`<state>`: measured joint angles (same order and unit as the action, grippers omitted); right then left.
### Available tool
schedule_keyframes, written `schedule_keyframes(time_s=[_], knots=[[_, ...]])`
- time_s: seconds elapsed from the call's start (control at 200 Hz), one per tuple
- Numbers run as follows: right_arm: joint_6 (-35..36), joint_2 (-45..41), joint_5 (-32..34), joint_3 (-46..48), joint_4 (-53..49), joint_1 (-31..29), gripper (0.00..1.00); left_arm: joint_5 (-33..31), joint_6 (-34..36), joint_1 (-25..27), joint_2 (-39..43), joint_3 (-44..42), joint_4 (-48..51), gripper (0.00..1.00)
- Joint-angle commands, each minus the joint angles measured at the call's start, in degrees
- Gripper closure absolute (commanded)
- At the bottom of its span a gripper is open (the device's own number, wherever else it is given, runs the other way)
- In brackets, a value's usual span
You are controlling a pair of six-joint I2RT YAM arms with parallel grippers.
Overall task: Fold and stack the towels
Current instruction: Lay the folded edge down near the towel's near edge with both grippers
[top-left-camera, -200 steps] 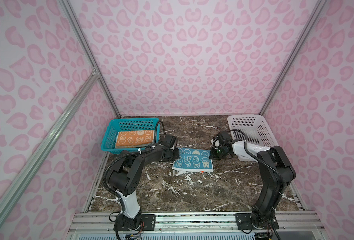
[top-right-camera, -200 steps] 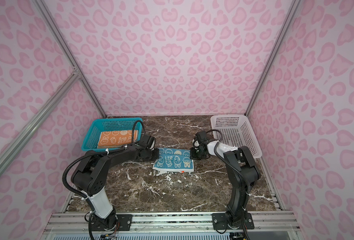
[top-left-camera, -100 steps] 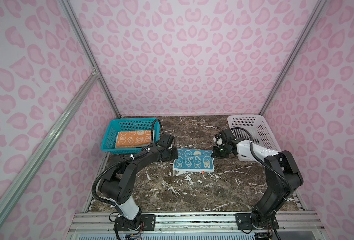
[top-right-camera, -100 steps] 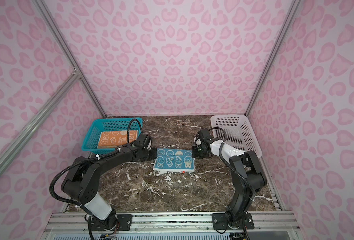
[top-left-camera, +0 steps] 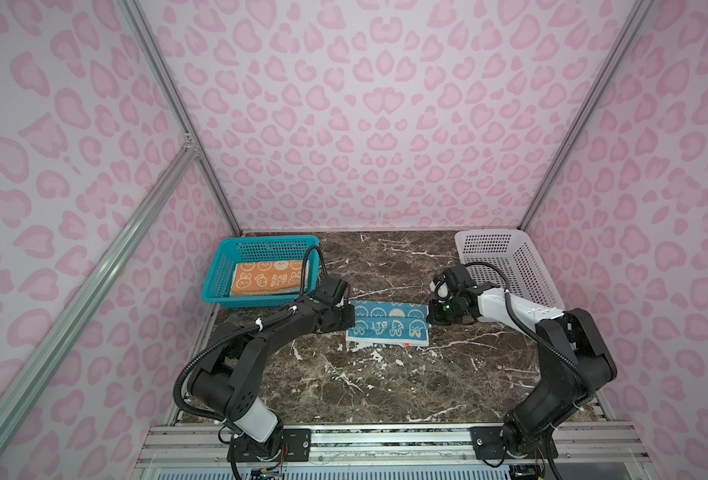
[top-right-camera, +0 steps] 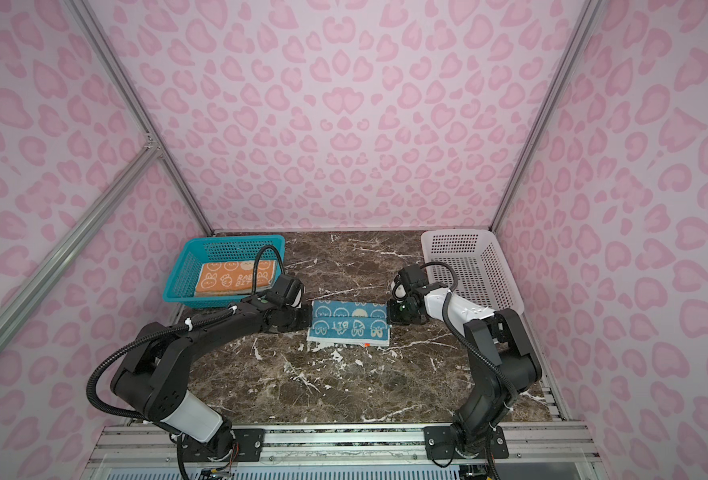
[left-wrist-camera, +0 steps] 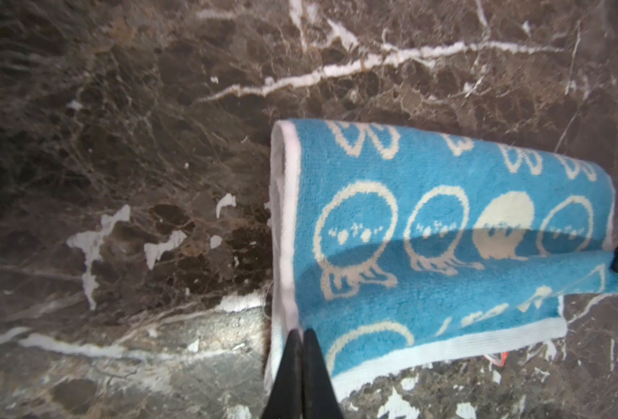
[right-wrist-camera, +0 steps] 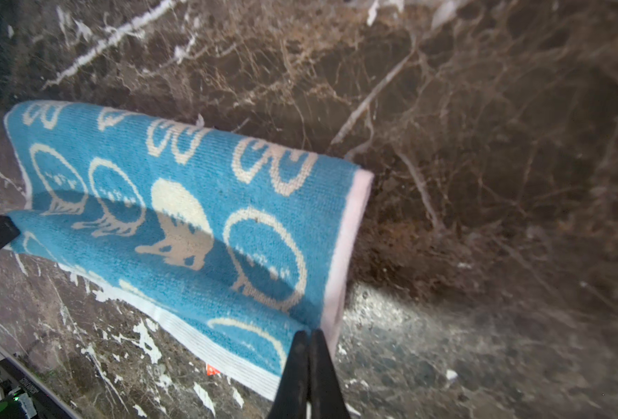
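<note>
The teal perforated plastic basket (top-left-camera: 218, 274) has the orange rabbit-print terry towel (top-left-camera: 261, 282) in it; left hand (left-wrist-camera: 302, 333) and right hand (right-wrist-camera: 309, 332) each pinch an end of the blue rabbit-print terry towel (top-left-camera: 387, 328).

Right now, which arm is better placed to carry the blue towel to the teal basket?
Left, probably: left gripper pinches the blue towel on the teal basket side; right gripper holds the far side.
</note>
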<state>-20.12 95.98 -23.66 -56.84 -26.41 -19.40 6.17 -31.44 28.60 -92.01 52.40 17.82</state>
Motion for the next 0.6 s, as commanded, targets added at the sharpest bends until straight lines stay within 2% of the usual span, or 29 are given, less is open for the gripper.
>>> schedule_keyframes(time_s=[0.0,0.17,0.45,0.595], knots=[[-0.18,-0.35,0.63,1.84,1.25,-0.20,1.00,-0.77,-0.47,-0.11,-1.01,-1.05,-1.68,0.97],[0.13,-0.44,1.06,2.92,1.33,-0.37,1.00,-0.74,-0.55,-0.12,-2.00,-1.21,-2.28,0.97],[0.58,-4.09,2.21,1.20,-1.86,-0.43,1.00,-1.61,-0.13,-0.12,1.58,0.20,0.32,0.97],[-0.16,-4.84,2.39,3.29,-0.72,-1.23,1.00,-2.20,-0.03,-0.10,1.93,-0.50,0.48,0.97]])
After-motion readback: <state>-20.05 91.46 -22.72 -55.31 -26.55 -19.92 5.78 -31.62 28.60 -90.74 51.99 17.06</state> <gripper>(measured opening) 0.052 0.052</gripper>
